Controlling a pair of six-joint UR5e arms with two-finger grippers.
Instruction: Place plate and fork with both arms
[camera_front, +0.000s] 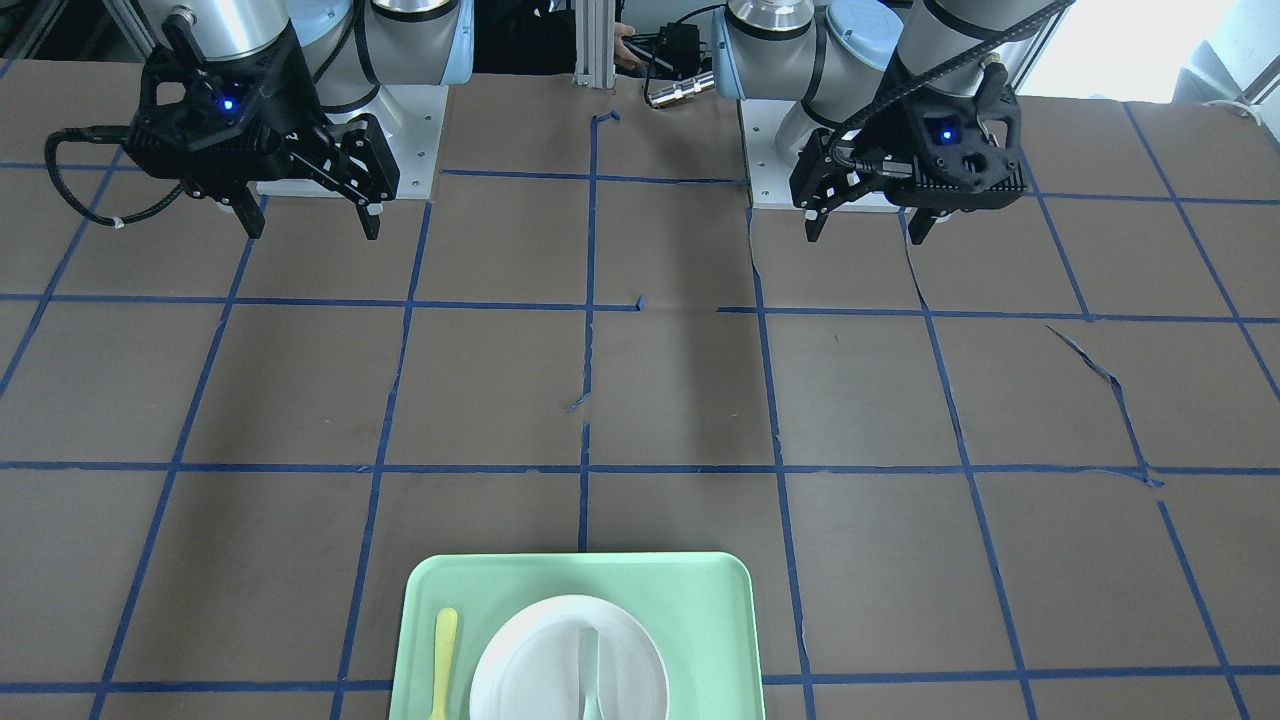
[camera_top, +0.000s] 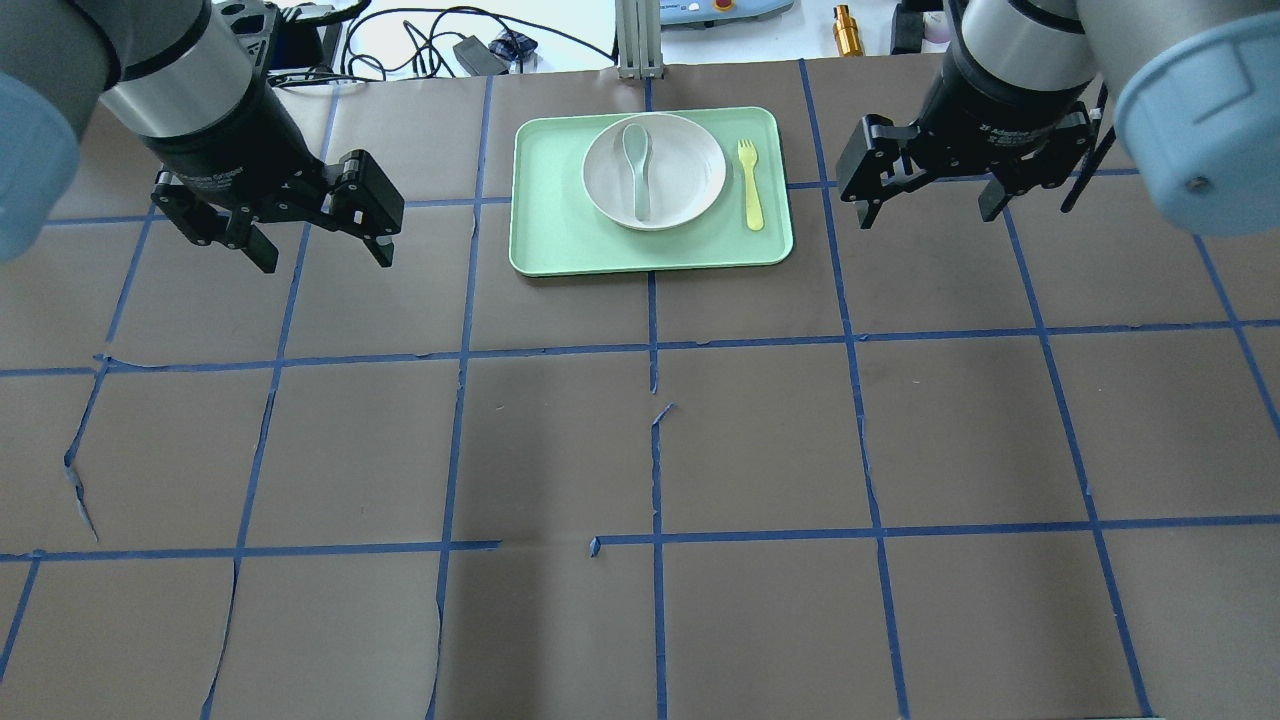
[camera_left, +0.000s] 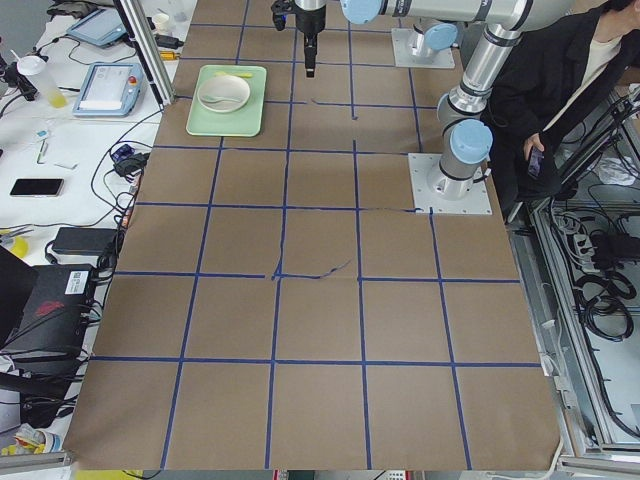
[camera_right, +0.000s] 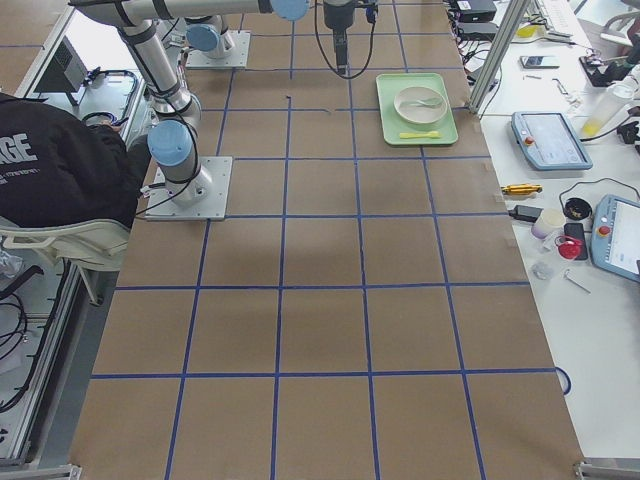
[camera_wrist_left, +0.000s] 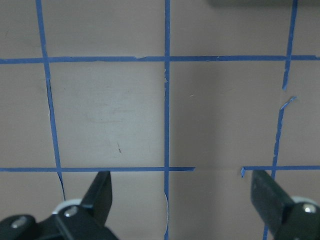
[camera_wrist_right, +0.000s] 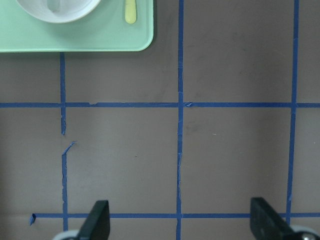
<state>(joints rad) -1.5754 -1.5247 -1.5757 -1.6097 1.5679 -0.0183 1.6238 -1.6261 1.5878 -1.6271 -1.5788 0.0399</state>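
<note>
Fork (camera_top: 750, 190) lies lengthways up the frame, upper centre, nearer spread right gripper (camera_top: 927, 215) than spread left gripper (camera_top: 327, 262).

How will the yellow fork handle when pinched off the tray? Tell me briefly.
The fork looks like thin plastic, so it is probably light and a little bendy. It lies flat on the smooth tray, so it may slide rather than lift if only grazed. Being flat, it likely won't roll.
</note>
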